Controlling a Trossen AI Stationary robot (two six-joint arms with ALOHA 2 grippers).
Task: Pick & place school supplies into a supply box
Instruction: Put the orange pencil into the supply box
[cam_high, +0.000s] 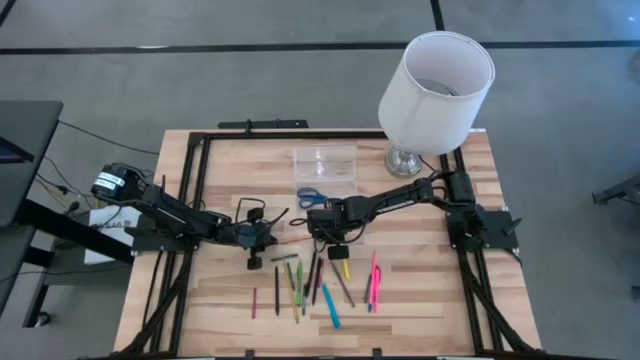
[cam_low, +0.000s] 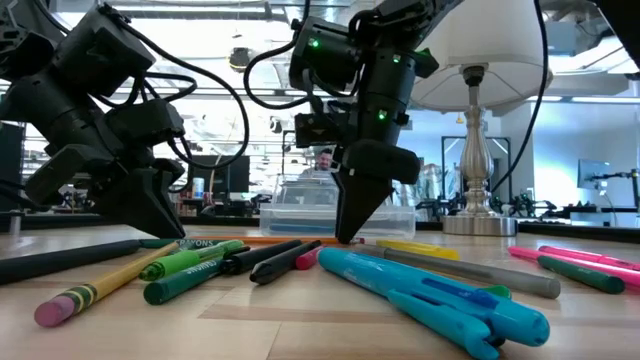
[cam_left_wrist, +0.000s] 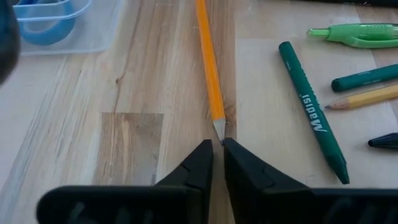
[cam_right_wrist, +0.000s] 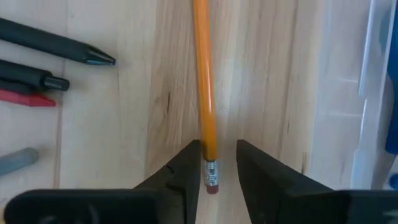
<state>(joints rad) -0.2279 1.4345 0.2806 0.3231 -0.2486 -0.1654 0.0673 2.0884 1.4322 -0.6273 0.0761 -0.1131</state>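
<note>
Nearest the low camera: a light-blue pen (cam_low: 440, 295) lies on the wooden surface (cam_high: 420, 300), with a grey pen (cam_low: 470, 272) behind it. Left of these lie a yellow pencil with pink eraser (cam_low: 85, 293), a green marker (cam_low: 195, 277) and dark pens (cam_low: 275, 260); pink markers (cam_low: 575, 262) lie to the right. From above, this scatter of school supplies (cam_high: 310, 285) occupies the near middle of the surface.

Next row back: one orange pencil (cam_high: 292, 240) lies flat between the two end effectors.
- Left end effector (cam_left_wrist: 217, 149): down at the surface, fingers nearly together, their tips at the pencil's sharpened point and not clamped on it.
- Right end effector (cam_right_wrist: 217, 163): down at the surface, fingers apart, straddling the pencil's eraser end; a small gap shows on each side, so no grip.

Farther back: blue-handled scissors (cam_high: 311, 196) lie in the front part of the supply box (cam_high: 325, 168), a clear plastic box standing on the surface.

Farthest: a lamp with a white shade (cam_high: 437, 90) and metal base stands at the far right corner of the surface.
</note>
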